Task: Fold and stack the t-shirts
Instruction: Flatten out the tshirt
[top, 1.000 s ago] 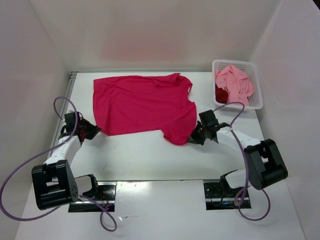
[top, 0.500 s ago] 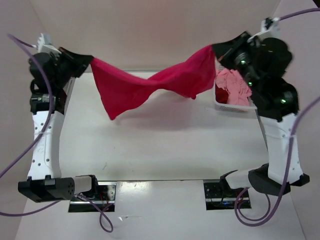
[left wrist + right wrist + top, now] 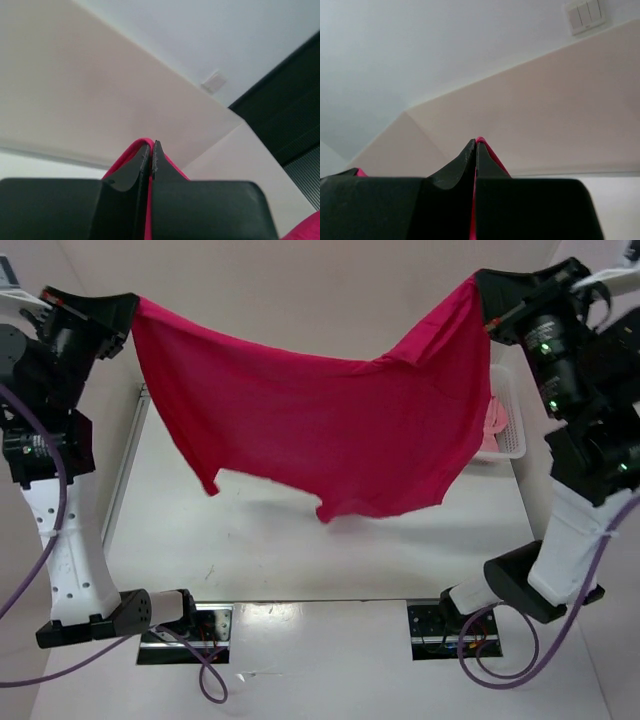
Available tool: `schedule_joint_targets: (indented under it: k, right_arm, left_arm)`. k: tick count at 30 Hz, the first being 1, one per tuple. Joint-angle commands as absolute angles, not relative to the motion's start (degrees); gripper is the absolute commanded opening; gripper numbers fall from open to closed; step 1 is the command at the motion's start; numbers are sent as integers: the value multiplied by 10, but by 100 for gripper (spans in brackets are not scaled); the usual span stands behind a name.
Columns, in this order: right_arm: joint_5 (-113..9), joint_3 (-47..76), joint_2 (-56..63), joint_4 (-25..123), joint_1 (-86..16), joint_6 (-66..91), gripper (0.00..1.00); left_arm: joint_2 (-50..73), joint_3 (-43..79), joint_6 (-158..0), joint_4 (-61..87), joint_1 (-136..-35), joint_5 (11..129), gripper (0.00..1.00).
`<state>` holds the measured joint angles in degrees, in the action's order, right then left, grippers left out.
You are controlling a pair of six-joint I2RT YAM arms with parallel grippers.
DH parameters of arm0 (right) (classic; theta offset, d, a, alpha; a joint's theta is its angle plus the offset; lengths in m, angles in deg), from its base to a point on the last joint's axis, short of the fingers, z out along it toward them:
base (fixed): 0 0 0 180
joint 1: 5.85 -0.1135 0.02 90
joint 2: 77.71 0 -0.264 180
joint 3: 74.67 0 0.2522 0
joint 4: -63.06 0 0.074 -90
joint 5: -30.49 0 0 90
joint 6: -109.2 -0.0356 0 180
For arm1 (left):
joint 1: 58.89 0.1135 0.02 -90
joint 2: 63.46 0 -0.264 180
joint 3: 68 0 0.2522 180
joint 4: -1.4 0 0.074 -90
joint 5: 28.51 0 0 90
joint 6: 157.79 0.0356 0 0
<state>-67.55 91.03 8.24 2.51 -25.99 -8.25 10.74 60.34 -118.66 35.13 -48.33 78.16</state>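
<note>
High at the left, the left gripper (image 3: 128,308) is clamped on one corner of the magenta-red t-shirt (image 3: 320,430); the shirt hangs spread in the air above the table (image 3: 300,560), sagging in the middle; at the right, the right gripper (image 3: 482,295) pinches the opposite corner; behind the cloth, what seems a salmon pink shirt (image 3: 493,422) lies in the white basket (image 3: 513,430).

The white-and-black jointed left arm (image 3: 70,550) and matching right arm (image 3: 568,540) are trailing purple cables (image 3: 500,686); the right is showing green lights (image 3: 546,347).
</note>
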Motion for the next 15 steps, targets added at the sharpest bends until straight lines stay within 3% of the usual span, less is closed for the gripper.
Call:
schedule_joint_targets:
  k: [1, 8, 15]
  right_arm:
    - [-632, 889, 167, 66, -222, -44, 0]
    - [-528, 925, 364, 58, -175, -51, 0]
    - [-521, 993, 451, 90, -170, -76, 0]
  left_arm:
    - [134, 516, -1174, 336, -482, 762, 0]
    - [224, 378, -1181, 260, -482, 755, 0]
    - [323, 445, -1194, 248, -482, 755, 0]
